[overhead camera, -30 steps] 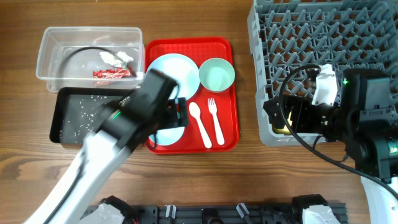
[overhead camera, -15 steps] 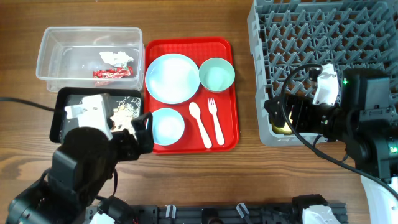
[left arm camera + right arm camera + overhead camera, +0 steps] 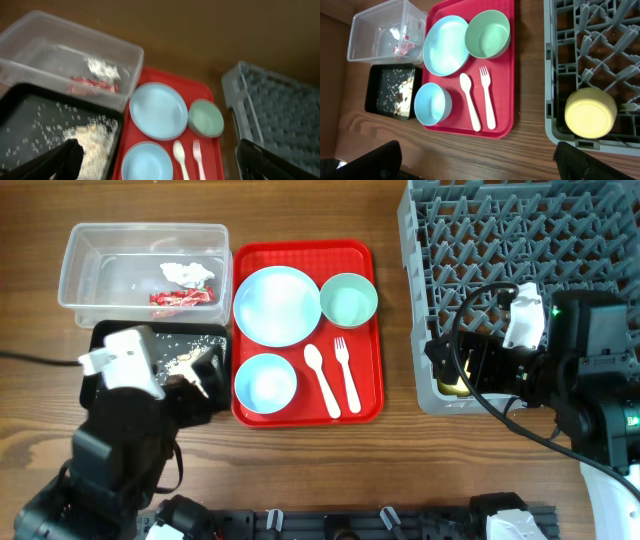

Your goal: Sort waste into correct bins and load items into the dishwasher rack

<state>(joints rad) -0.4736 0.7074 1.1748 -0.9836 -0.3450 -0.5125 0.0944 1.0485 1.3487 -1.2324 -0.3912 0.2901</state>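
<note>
The red-and-white wrapper (image 3: 182,297) and white tissue (image 3: 188,273) lie in the clear tub (image 3: 90,250). Beige food scraps (image 3: 185,363) lie in the black tray (image 3: 150,328). The pale blue plate (image 3: 276,305), green bowl (image 3: 348,300), small blue bowl (image 3: 265,383), white spoon (image 3: 320,378) and fork (image 3: 346,375) sit on the red tray. The yellow-green cup (image 3: 590,112) sits upside down in the grey rack (image 3: 500,240). My left gripper (image 3: 160,170) is open and empty above the black tray's right end. My right gripper (image 3: 480,170) is open and empty above the rack's front left corner.
The flat red tray (image 3: 300,252) lies between the two bins and the rack. Bare wood table runs along the front edge. The rack reaches past the table's top right in the overhead view.
My left arm has swung back from over the red tray to the black tray at front left. A heap of scraps now shows in the black tray. The right arm has not moved.
</note>
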